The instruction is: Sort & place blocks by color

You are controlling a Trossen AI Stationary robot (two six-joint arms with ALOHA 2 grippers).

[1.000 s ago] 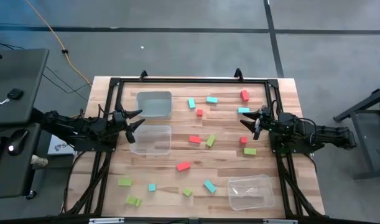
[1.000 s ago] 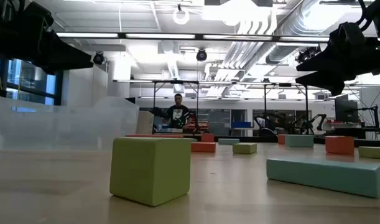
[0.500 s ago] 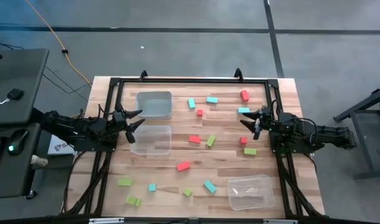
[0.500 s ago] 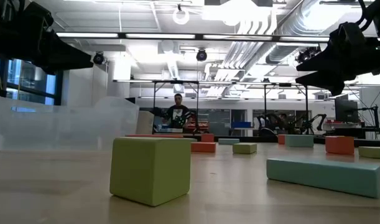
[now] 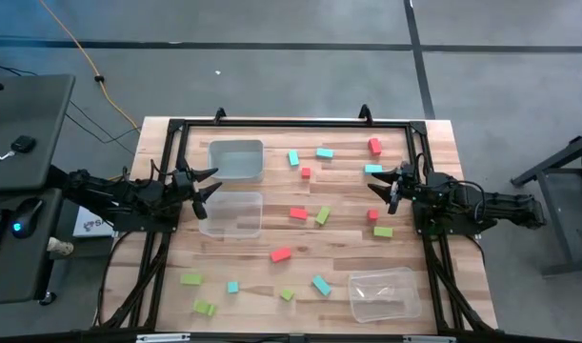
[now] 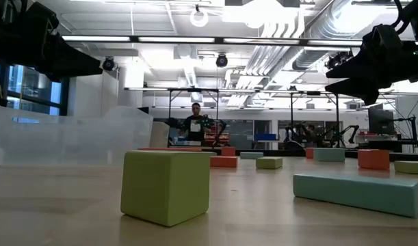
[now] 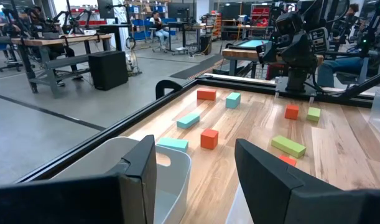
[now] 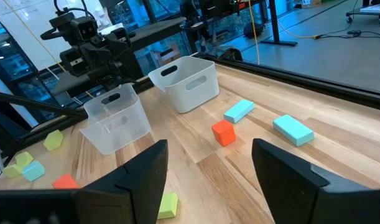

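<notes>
Red, lime green and teal blocks lie scattered on the wooden table, each flat on a face; among them are a red bar (image 5: 281, 254), a green block (image 5: 323, 215) and a teal block (image 5: 325, 152). My left gripper (image 5: 212, 181) hovers open at the table's left side, between the two tubs there; in its wrist view (image 7: 196, 180) a red cube (image 7: 209, 138) lies ahead. My right gripper (image 5: 378, 181) hovers open at the right side, beside a teal block (image 5: 373, 169); its wrist view (image 8: 208, 180) shows a red cube (image 8: 223, 132). Both grippers are above the table.
Three tubs stand on the table: one far left (image 5: 236, 159), one just nearer (image 5: 233, 213), one at the near right (image 5: 384, 293). A black frame (image 5: 291, 122) edges the table. In the low view a green cube (image 6: 166, 186) and a teal bar (image 6: 357, 193) sit close. A person (image 6: 194, 126) stands far behind.
</notes>
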